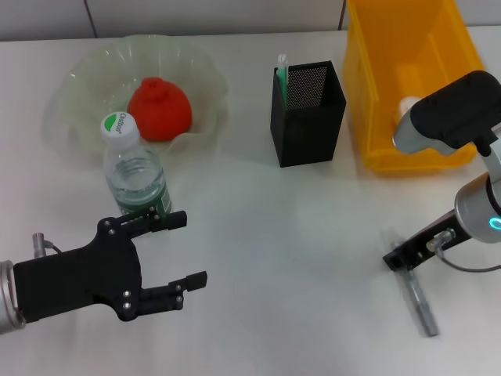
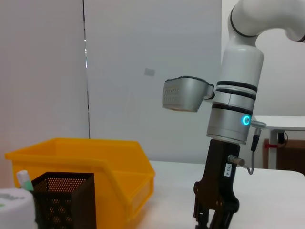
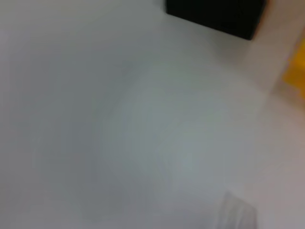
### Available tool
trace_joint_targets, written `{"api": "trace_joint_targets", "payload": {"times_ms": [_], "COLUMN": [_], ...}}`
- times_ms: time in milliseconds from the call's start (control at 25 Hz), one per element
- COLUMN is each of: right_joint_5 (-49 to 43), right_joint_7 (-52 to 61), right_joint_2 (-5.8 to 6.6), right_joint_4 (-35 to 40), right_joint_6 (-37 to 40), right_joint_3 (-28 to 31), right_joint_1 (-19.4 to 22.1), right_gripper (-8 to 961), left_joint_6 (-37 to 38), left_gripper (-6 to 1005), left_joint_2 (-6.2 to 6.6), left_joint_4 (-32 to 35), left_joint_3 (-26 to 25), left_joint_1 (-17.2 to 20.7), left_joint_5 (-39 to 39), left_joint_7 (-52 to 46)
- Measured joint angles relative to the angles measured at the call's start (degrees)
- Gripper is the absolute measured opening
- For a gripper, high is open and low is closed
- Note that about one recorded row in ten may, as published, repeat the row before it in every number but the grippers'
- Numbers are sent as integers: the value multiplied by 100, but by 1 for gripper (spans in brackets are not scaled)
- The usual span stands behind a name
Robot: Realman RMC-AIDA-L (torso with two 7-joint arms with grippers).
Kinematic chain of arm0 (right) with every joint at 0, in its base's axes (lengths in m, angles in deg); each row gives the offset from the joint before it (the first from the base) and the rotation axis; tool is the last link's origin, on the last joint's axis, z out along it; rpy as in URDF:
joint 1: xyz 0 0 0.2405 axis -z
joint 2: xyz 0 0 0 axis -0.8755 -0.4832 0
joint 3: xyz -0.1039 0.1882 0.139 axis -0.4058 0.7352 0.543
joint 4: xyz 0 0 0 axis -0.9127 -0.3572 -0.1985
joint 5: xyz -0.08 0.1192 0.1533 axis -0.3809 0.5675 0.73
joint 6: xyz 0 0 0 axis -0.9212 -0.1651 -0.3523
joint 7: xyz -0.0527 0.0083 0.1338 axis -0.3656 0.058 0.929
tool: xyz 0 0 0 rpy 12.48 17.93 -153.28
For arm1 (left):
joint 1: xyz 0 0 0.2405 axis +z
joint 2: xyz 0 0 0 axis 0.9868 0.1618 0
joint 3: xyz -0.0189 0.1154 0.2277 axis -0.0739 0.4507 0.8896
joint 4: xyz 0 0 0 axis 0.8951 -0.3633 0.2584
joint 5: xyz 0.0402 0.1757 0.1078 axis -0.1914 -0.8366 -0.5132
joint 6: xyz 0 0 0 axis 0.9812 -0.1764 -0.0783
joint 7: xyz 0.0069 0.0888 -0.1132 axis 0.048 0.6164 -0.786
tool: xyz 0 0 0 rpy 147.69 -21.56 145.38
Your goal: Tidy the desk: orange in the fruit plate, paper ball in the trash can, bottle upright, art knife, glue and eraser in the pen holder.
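The left gripper (image 1: 182, 249) hangs open and empty just beside the upright bottle (image 1: 135, 171) — a stray sweep could topple it toward the fruit plate (image 1: 78, 86). Right, near the trash can (image 1: 376, 94), the art knife (image 1: 419, 301) lies flat, long axis running from the right gripper (image 1: 398, 258) toward the robot; I cannot tell that gripper's opening.

Black mesh pen holder (image 1: 308, 113), translucent fruit plate (image 1: 86, 86)
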Motion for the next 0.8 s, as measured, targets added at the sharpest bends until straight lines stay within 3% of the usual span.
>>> {"api": "trace_joint_targets", "payload": {"times_ms": [400,640,800], "right_joint_5": [144,140,386], "right_joint_7": [-40,-112,-368], "right_joint_2": [-13,-14,-12], "right_joint_4": [102,203,599], "right_joint_6": [45,32,65], "right_joint_3": [54,165,544], "right_joint_1": [-18,-38,30], "right_gripper": [286,134,134], "left_joint_6": [-47,-52,-53], "left_gripper": [799,799,799], "left_joint_2": [8,9,9], "left_joint_4": [-12,-1,0], "left_joint_3": [-2,-37,-44], "left_joint_1": [-13,-23,-51], "left_joint_5": [0,0,0], "left_joint_7": [8,9,9]}}
